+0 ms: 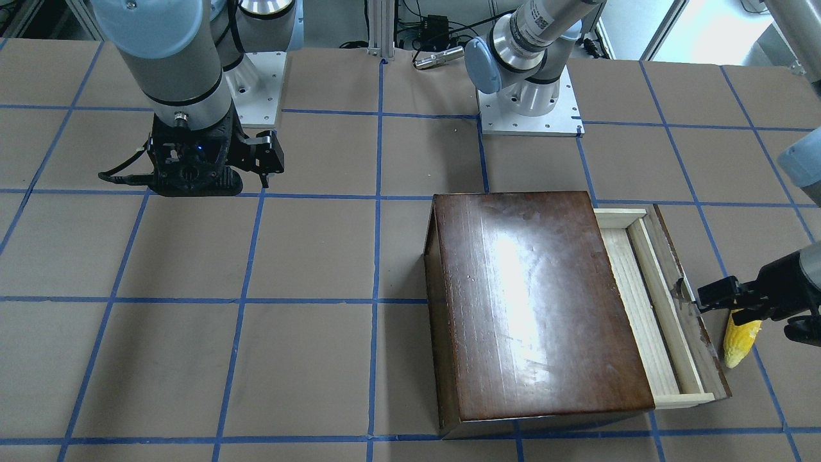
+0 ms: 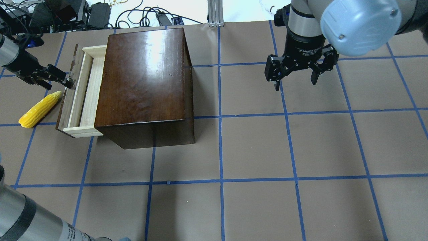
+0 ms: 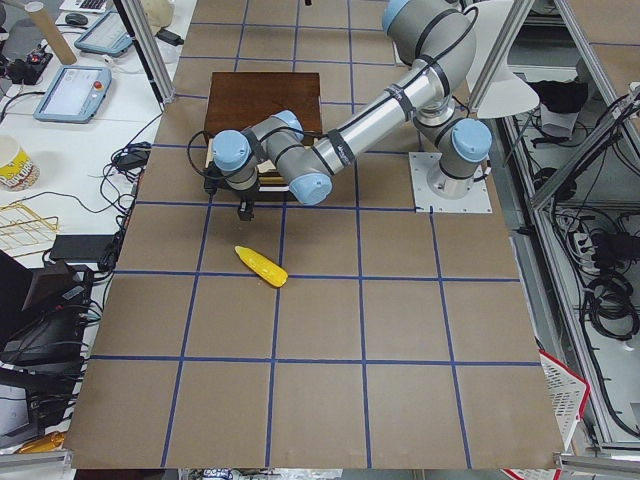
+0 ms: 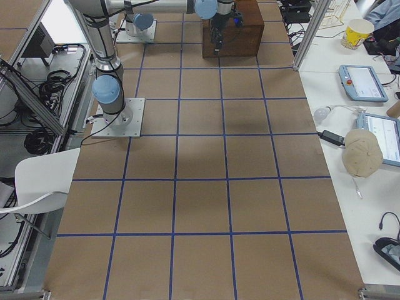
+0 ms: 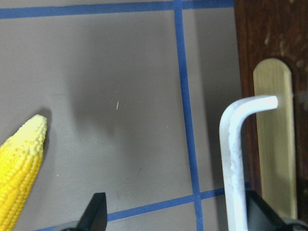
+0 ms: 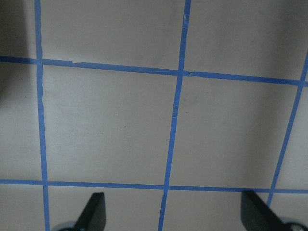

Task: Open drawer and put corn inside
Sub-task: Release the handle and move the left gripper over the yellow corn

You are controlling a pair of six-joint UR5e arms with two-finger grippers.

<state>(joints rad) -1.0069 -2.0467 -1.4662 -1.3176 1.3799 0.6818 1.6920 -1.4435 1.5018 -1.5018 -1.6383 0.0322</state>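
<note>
Left tool (image 2: 60, 77) was noted spread wide at the drawer (image 2: 87, 90) handle (image 5: 236, 159); corn (image 2: 39, 109), just beside it, could be knocked away by a careless swing.

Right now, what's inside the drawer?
The pulled-out part of the drawer shows only bare pale wood. The rest is hidden under the box, so I cannot tell there. The corn lies outside on the table.

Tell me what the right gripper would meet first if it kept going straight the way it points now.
The table. The right gripper points straight down, open, and its wrist view shows only brown surface crossed by blue tape lines beneath it. How far above it hangs is unclear.
</note>
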